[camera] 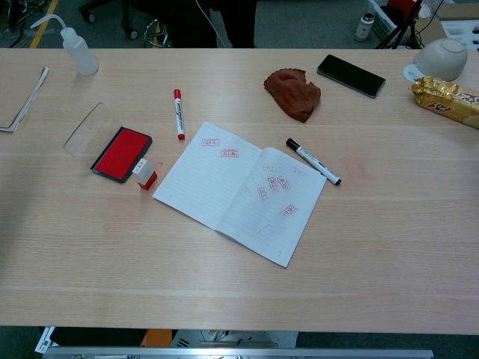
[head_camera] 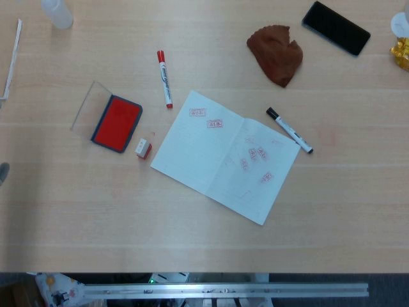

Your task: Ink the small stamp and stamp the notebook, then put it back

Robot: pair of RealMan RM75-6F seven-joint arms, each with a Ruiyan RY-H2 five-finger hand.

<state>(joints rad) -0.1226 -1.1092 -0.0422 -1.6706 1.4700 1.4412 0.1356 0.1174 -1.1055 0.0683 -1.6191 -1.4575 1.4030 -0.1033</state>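
Observation:
The small stamp (head_camera: 143, 148) (camera: 146, 175), white with a red base, stands on the table between the ink pad and the notebook. The ink pad (head_camera: 117, 123) (camera: 121, 154) lies open, its red surface bare and its clear lid (head_camera: 89, 105) folded back to the left. The open notebook (head_camera: 223, 153) (camera: 239, 187) lies in the middle and bears several red stamp marks on both pages. A small grey tip at the left edge of the head view (head_camera: 3, 173) looks like part of my left hand; nothing more of it shows. My right hand is outside both views.
A red marker (head_camera: 165, 78) (camera: 178, 114) lies above the notebook, and a black marker (head_camera: 289, 129) (camera: 313, 161) lies at its right edge. A brown cloth (head_camera: 276, 52), a phone (head_camera: 335, 27), a squeeze bottle (camera: 78, 48), a bowl (camera: 441, 58) and a snack packet (camera: 449, 97) sit along the far side.

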